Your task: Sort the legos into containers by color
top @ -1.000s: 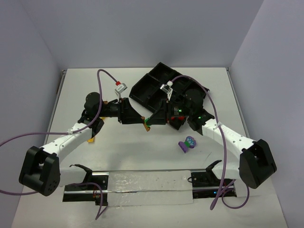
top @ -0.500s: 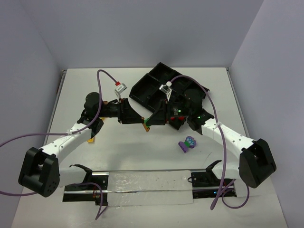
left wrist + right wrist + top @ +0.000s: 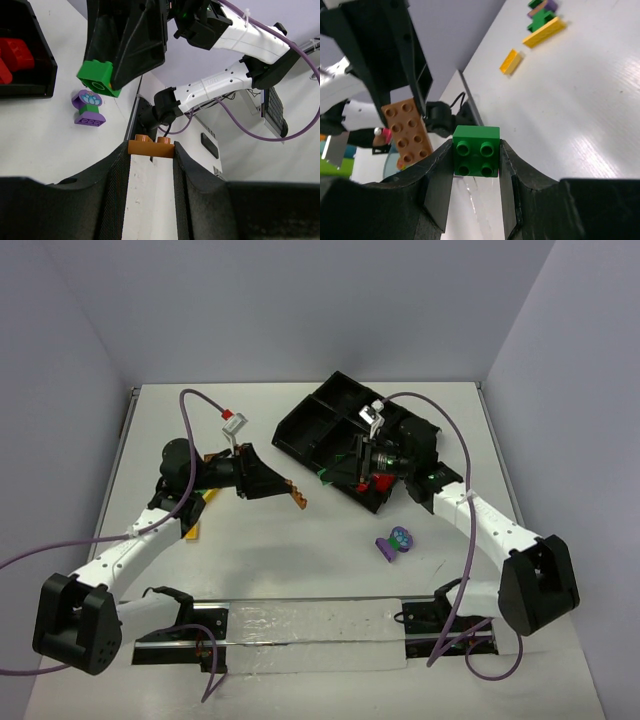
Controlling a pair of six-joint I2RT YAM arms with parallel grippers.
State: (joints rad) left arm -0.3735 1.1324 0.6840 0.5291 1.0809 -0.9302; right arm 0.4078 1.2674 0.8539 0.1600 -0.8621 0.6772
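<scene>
Top view: left arm (image 3: 120, 545) partly hides yellow bricks (image 3: 192, 530). Left wrist: red bricks (image 3: 14, 56), tray (image 3: 44, 65) cut off left.

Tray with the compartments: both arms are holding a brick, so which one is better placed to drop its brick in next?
Right, probably. The right gripper holds its green brick at the tray's near edge; the left gripper, holding an orange brick, sits farther off over the table.

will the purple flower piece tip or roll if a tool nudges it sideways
The flower looks like hard plastic, so it would probably slide stiffly, not flex. It lies flat on its side, so a nudge would more likely slide it than tip it. Small and alone on the glossy table, it could skid.
</scene>
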